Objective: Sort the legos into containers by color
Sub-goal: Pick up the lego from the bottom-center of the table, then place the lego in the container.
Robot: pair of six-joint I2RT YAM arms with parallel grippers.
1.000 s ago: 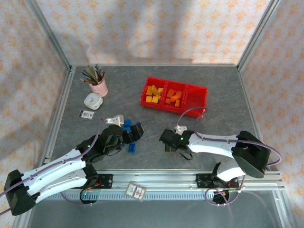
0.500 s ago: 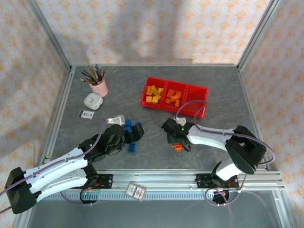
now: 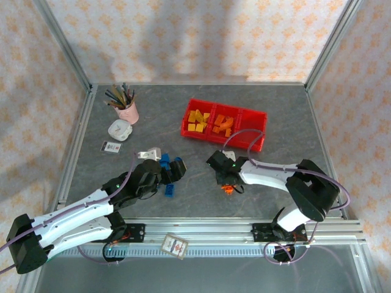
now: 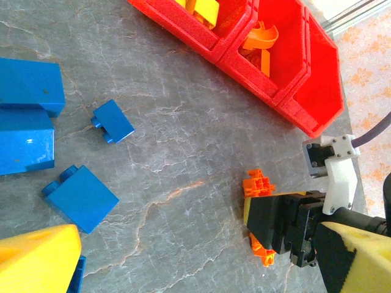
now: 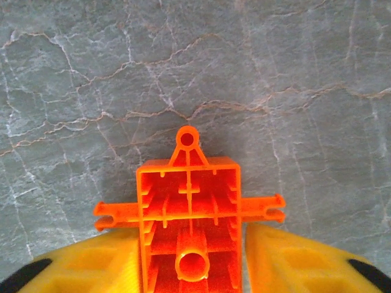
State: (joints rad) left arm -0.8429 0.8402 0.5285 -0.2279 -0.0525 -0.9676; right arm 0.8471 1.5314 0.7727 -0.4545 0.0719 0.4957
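Observation:
An orange lego (image 5: 189, 195) lies hollow side up on the grey table, and my right gripper (image 5: 190, 244) is shut on it with a yellow finger against each flank. From above, that gripper (image 3: 227, 182) is near the table's middle front, with the orange lego (image 3: 228, 188) showing under it. My left gripper (image 3: 175, 170) is open among blue legos (image 3: 170, 190); its wrist view shows five blue legos (image 4: 113, 121) on the table. The red container (image 3: 264, 122) holds yellow legos (image 3: 197, 120) in its left compartment and orange legos (image 3: 223, 124) in its middle one.
A pink cup of pencils (image 3: 126, 107), a white gadget (image 3: 120, 130) and a small card (image 3: 110, 146) stand at the back left. Another card (image 3: 174, 245) lies on the front rail. Metal frame posts border the table.
My right gripper's fingers have closed in against the orange lego, and the arm has shifted slightly back, uncovering the piece. The left arm has barely moved.

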